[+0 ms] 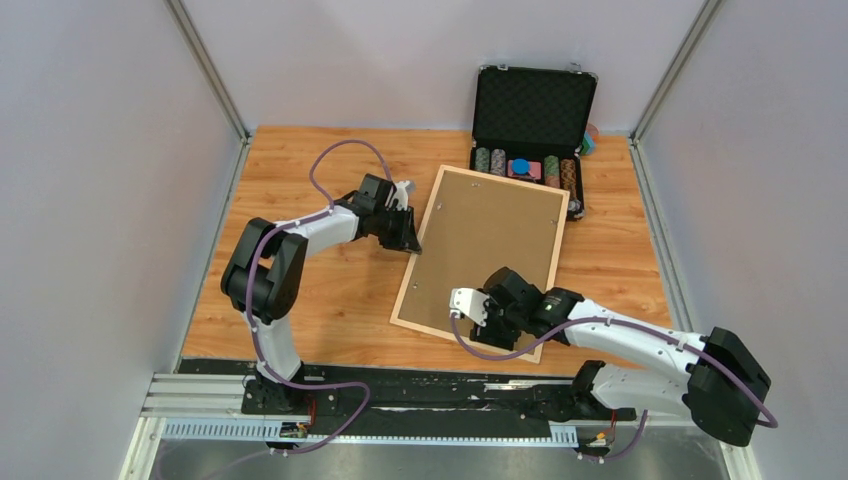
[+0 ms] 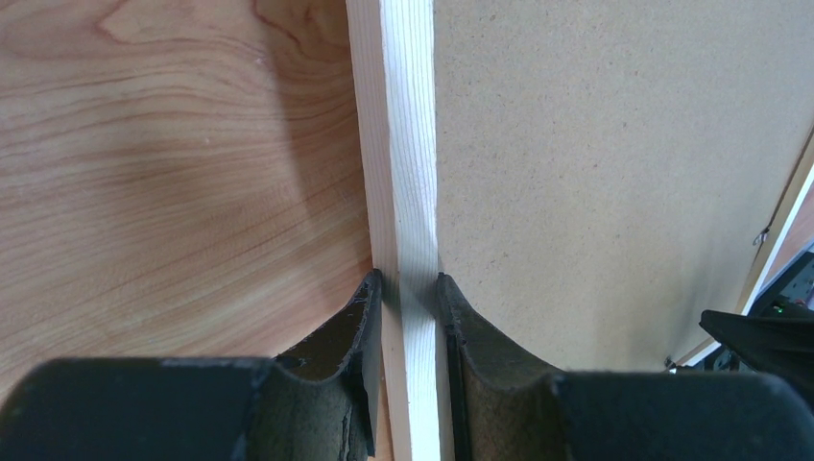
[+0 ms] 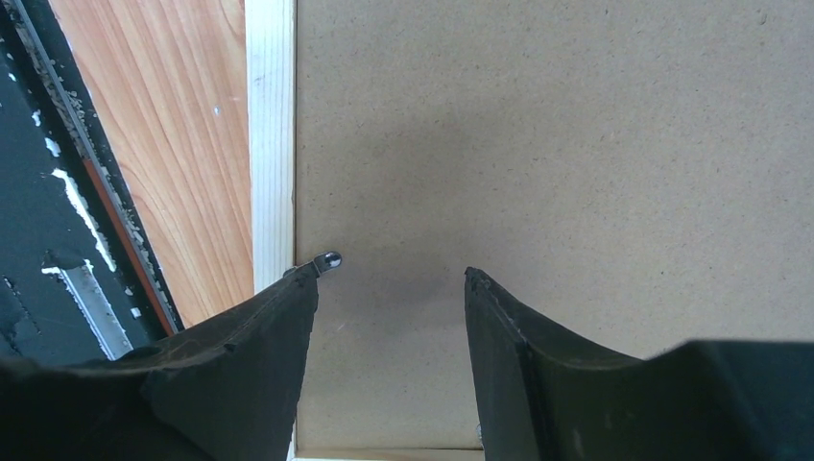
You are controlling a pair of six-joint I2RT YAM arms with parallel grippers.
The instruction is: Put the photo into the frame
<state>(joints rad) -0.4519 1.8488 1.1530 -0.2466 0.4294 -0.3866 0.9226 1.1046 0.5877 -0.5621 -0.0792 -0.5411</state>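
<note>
The frame lies face down on the table, with the brown backing board set inside it. The photo is out of view. My left gripper is shut on the frame's left rail. In the left wrist view the gripper has one jaw on each side of the pale rail, next to the board. My right gripper is open and empty over the board by the frame's near rail. In the right wrist view the gripper has its left fingertip beside a small metal tab.
An open black chip case with several chip stacks stands at the back right, just beyond the frame's far corner. The wooden table is walled on three sides. The black base rail runs close to the frame's near edge.
</note>
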